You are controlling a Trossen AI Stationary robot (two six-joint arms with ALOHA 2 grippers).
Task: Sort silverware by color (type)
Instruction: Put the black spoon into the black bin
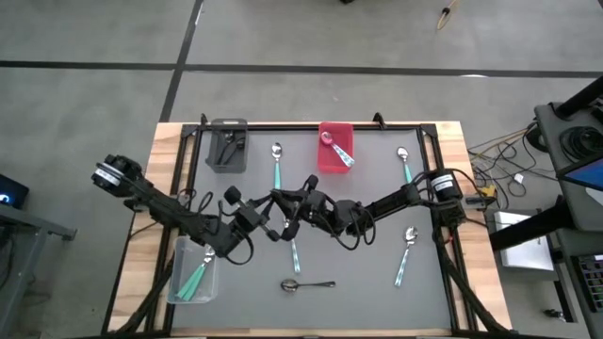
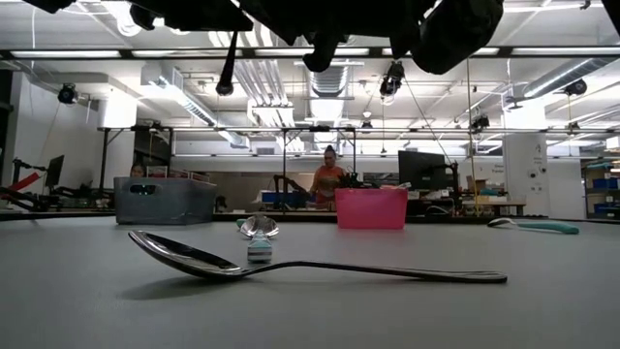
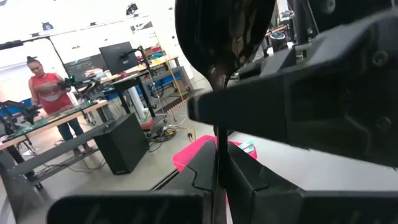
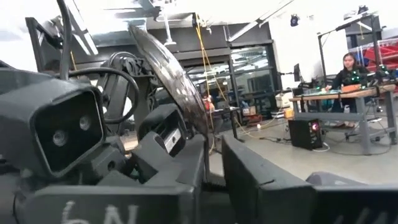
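Left end effector (image 3: 217,163): mine, raised over the middle of the desk (image 1: 377,292), fingers pressed together on the stem of a dark spoon (image 3: 224,37); the bowl stands up above my fingers.
Right end effector (image 4: 214,155): also mine, meeting the left one tip to tip above mid-desk; its fingers stand slightly apart, with the same spoon's neck in the gap between them.
Dark spoon: off the desk, upright between my two end effectors.
Grey bin (image 1: 212,155): at the far edge, left of centre, with dark utensils inside.
Red bin (image 1: 344,134): at the far edge near the centre, holding one teal-handled spoon (image 1: 337,151).
Clear bin (image 1: 179,250): near-left corner, with teal-handled spoons inside.
Loose teal-handled spoons: one just right of the grey bin (image 1: 277,162), one at far right (image 1: 404,162), one at near right (image 1: 406,252), one partly under my arms (image 1: 294,250).
All-metal spoon (image 1: 308,283): flat on the desk near the front edge, bowl to the left.
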